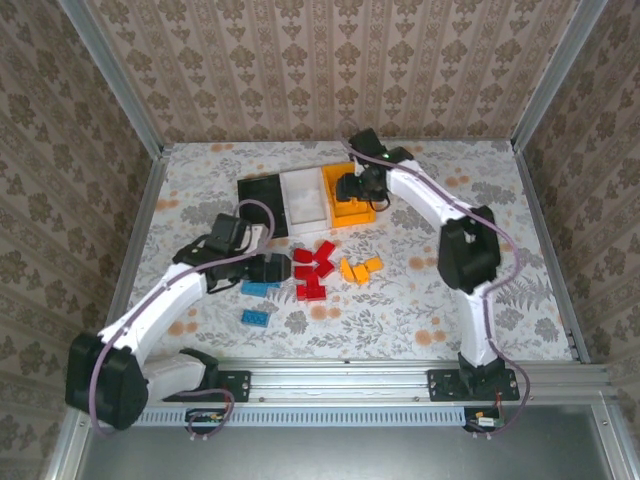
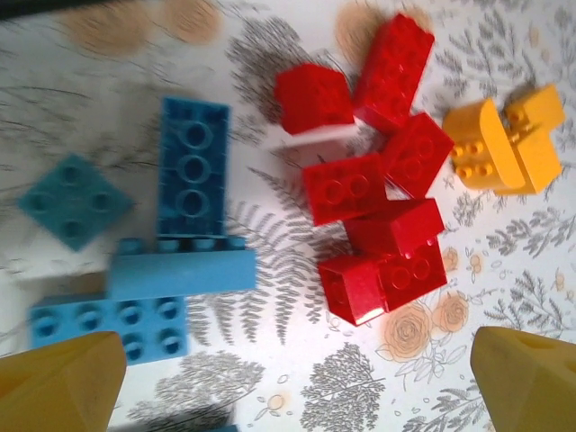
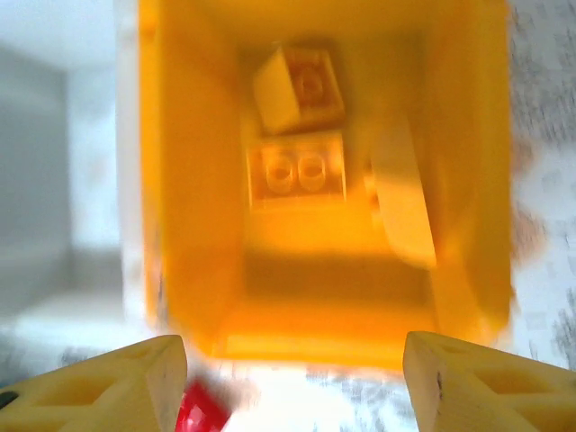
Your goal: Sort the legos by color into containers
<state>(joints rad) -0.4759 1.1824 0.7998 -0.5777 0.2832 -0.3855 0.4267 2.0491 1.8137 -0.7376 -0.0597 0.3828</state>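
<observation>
Over the orange bin (image 3: 189, 180), the right tool (image 3: 292, 378) hangs spread and empty, drop seemingly done; the wide-spread left tool (image 2: 297, 378) must next pinch a blue brick (image 2: 193, 166).

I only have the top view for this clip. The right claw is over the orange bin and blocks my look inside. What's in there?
Observer: Three orange bricks lie on the floor of the orange bin.
Operator: I count two blue ones on the other side. Is that all?
Observer: No. At least four blue bricks lie below the left claw, beside the red pile.
</observation>
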